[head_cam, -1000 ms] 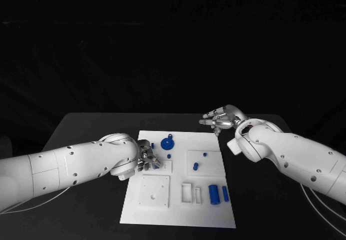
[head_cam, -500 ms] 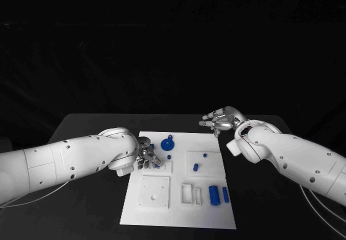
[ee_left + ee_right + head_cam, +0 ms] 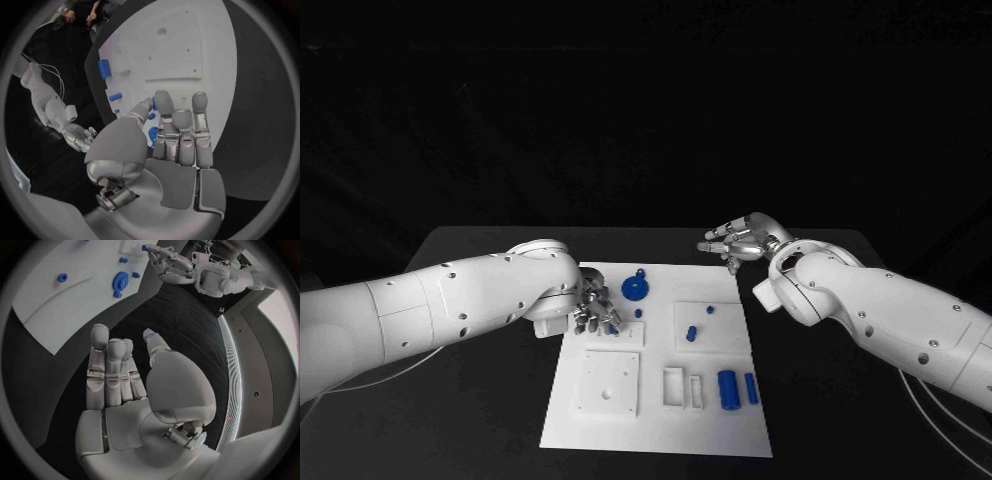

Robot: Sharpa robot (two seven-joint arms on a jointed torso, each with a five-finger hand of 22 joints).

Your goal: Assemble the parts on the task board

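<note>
At the near end of the board (image 3: 661,430), two blue cylinders (image 3: 727,388) lay side by side toward its right edge, likely waiting to be fitted. Farther in, the left hand (image 3: 596,315) hung low over the board's left edge, fingers pointing down at its small oblong block. A small blue peg (image 3: 152,116) sat right by the thumb. I could not tell whether the hand pinched the peg or only hovered beside it, but the pose suggested work on that spot. Just beyond, the blue gear (image 3: 635,291) lay flat on the board. Past the board's far right corner, the right hand (image 3: 737,243) hovered over the bench (image 3: 473,260), fingers straight, thumb apart, holding nothing, probably parked out of the way.
</note>
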